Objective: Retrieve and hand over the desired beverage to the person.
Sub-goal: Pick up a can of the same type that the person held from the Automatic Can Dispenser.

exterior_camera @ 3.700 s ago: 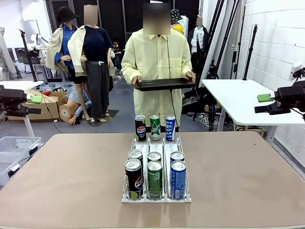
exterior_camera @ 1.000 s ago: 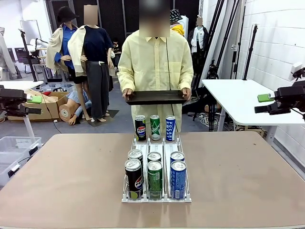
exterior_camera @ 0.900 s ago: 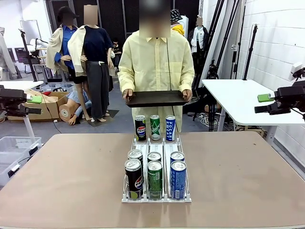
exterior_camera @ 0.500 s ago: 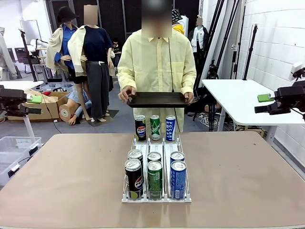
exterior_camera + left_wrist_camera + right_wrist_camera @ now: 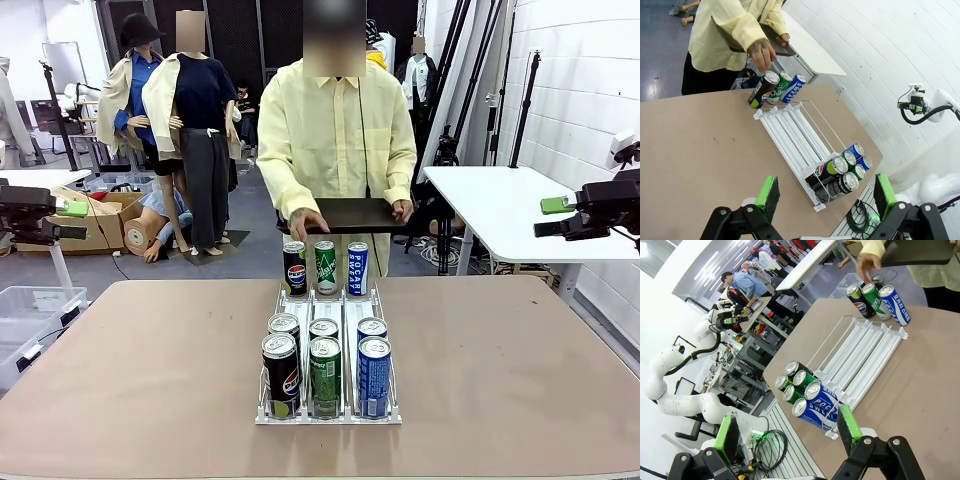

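The person (image 5: 335,140) in a pale-yellow shirt stands at the table's far side. One hand holds a black tray (image 5: 350,213). The other hand (image 5: 306,223) reaches down just above the black Pepsi can (image 5: 294,268) in the far row, beside a green can (image 5: 325,267) and a blue Pocari can (image 5: 357,268). That hand (image 5: 761,50) hovers over the same black can (image 5: 762,89) in the left wrist view. Several more cans (image 5: 324,365) fill the near end of the white wire rack (image 5: 330,300). My left gripper (image 5: 75,220) (image 5: 826,197) and right gripper (image 5: 548,217) (image 5: 787,434) hang open and empty, high at the table's sides.
The brown table (image 5: 140,370) has free room on both sides of the rack. A white side table (image 5: 500,200) stands at the right, a clear bin (image 5: 25,310) on the floor at the left. Tripods and stands are behind.
The person lowered the tray and shifted slightly right. One hand let go of the tray and reached down over the black can. Both arms stayed still.
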Robot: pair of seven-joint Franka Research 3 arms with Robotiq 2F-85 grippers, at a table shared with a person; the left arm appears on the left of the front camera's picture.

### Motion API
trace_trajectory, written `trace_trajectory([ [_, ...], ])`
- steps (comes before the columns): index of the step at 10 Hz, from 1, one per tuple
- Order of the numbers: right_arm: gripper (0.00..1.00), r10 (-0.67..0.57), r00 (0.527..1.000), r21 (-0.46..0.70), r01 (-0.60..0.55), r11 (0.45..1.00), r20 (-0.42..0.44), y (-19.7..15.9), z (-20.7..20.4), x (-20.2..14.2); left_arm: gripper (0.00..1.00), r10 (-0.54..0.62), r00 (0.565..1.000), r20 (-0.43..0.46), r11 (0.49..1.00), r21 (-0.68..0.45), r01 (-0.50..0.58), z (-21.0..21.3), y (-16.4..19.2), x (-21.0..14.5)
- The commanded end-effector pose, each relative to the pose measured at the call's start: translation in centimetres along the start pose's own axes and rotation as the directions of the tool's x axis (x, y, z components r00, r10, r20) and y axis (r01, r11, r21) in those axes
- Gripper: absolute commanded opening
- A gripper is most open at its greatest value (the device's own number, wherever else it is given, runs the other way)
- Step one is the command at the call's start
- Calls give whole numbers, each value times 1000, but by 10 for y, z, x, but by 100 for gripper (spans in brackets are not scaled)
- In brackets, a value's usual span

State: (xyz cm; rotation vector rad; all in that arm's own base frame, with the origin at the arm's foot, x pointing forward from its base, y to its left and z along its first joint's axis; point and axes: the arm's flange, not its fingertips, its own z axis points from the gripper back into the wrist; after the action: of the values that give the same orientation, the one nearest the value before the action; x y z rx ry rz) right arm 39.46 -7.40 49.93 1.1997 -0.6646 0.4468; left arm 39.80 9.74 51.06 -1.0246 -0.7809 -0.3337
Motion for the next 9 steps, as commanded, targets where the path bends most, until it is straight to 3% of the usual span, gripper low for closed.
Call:
trace_trajectory([
  [1, 100, -6, 1000, 9, 6, 1000, 10, 0, 0, 1, 100, 11, 1000, 4, 1000, -11, -10, 2, -1, 0],
  [9, 100, -6, 1000, 9, 6, 1000, 10, 0, 0, 1, 100, 11, 1000, 4, 1000, -11, -10, 2, -1, 0],
])
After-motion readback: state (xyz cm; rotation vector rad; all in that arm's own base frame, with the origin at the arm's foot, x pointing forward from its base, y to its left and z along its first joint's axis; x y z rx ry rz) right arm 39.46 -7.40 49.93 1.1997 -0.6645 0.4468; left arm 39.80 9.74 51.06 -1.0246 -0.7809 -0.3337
